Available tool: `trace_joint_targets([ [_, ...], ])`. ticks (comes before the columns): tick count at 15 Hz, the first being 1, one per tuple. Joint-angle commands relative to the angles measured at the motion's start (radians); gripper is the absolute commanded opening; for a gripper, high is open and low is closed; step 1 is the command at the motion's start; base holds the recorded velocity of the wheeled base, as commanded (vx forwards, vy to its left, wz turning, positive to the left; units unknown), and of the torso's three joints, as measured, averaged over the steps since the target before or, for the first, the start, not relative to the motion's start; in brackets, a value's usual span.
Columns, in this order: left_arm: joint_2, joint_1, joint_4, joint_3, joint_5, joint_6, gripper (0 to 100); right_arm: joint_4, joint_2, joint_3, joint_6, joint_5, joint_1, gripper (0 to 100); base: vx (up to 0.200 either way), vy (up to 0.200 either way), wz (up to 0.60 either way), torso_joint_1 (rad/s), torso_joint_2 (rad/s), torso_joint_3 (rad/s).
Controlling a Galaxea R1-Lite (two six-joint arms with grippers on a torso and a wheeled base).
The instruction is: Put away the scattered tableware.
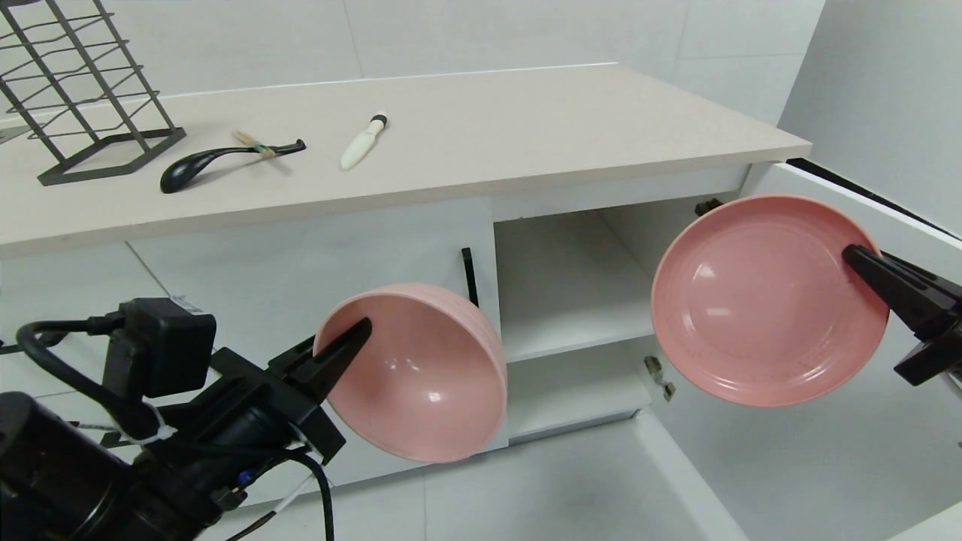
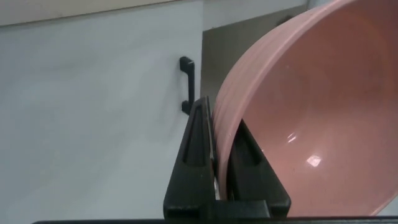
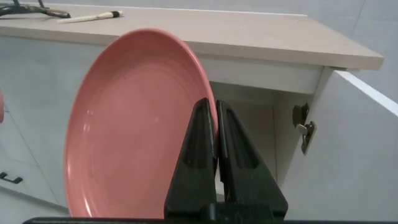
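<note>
I am looking down at a pale kitchen countertop (image 1: 526,128) running across the upper half of the frame, with white cabinets below it.

At lower left, my left gripper (image 1: 353,334) is clenching the rim of a pink bowl (image 1: 428,383), one finger inside and one outside. The bowl is hanging on its side in mid-air at lower centre, its hollow facing me, in front of a closed cabinet door with a black handle (image 1: 469,274). In the left wrist view, the left gripper (image 2: 217,121) is pinching the bowl's (image 2: 311,112) wall.

At the right edge, my right gripper (image 1: 857,255) is grasping a pink plate (image 1: 759,300) by its rim. The plate is standing nearly on edge in the air at centre right, its face towards me, in front of the open cabinet (image 1: 571,315). The right wrist view is showing the right gripper (image 3: 214,109) closed on the plate's (image 3: 124,124) edge.

On the countertop at upper left, a black spoon (image 1: 203,161) is lying near a dark wire rack (image 1: 83,90). A white utensil with a black band (image 1: 364,141) is lying just right of the spoon.
</note>
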State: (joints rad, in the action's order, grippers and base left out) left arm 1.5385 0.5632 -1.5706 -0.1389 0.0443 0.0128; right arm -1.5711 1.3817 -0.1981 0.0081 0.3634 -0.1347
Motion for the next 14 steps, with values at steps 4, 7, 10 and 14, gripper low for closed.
trace_joint_targets([
  [4, -0.001, 0.000, 0.000, 0.001, 0.000, 0.003, 0, 0.000, 0.003, 0.002, 0.000, 0.000, 0.000, 0, 0.000, 0.000, 0.00, -0.105, 0.26, 0.052],
  [7, -0.009, 0.000, 0.000, 0.035, -0.001, 0.004, 0, 0.000, 0.003, 0.003, 0.001, 0.000, 0.000, 0, 0.133, 0.000, 0.00, -0.025, 0.11, 0.032],
  [10, -0.006, 0.000, 0.000, 0.033, -0.001, 0.009, 0, 0.000, 0.003, 0.003, 0.001, 0.000, 0.000, 0, 0.200, 0.000, 0.00, -0.002, 0.02, 0.053],
  [14, -0.008, 0.000, 0.000, 0.033, -0.001, 0.010, 0, 0.000, 0.013, 0.006, 0.001, 0.000, 0.000, 0, 0.050, 0.000, 0.00, -0.003, 0.00, 0.014],
])
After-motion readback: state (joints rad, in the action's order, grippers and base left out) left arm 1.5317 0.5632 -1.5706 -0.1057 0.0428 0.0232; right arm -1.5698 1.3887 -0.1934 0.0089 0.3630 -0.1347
